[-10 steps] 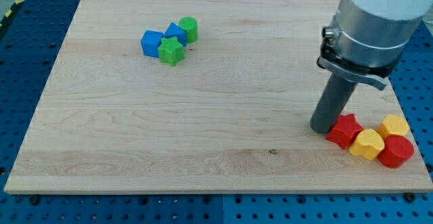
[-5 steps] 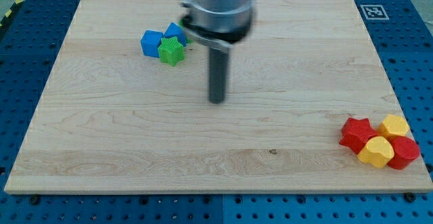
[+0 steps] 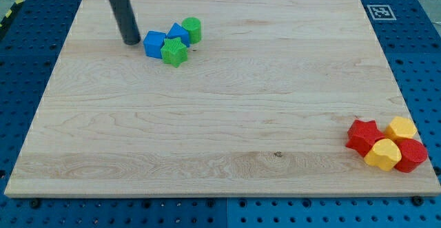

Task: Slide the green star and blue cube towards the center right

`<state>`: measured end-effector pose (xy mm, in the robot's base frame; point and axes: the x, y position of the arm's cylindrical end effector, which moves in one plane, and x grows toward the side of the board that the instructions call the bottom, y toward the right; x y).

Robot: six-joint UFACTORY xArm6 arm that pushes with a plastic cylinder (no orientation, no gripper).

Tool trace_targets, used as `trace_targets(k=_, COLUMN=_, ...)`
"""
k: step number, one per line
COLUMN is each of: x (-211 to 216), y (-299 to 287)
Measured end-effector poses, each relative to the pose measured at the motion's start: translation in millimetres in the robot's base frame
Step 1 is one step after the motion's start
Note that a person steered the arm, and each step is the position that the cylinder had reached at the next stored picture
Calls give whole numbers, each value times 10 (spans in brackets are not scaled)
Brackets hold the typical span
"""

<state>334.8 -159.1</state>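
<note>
Now our tip (image 3: 130, 42), a bare rod with no pincer and nothing held, sits upper left just beside the blue cube (image 3: 154, 43), which touches the green star (image 3: 173, 51); we should push steadily rightward through both.

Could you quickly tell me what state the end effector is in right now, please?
No gripper here, just a rod, holding nothing. My tip rests on the board just to the view's left of the blue cube, which adjoins the green star.
</note>
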Motion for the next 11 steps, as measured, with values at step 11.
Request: trace_targets(k=11, x=938, y=2916)
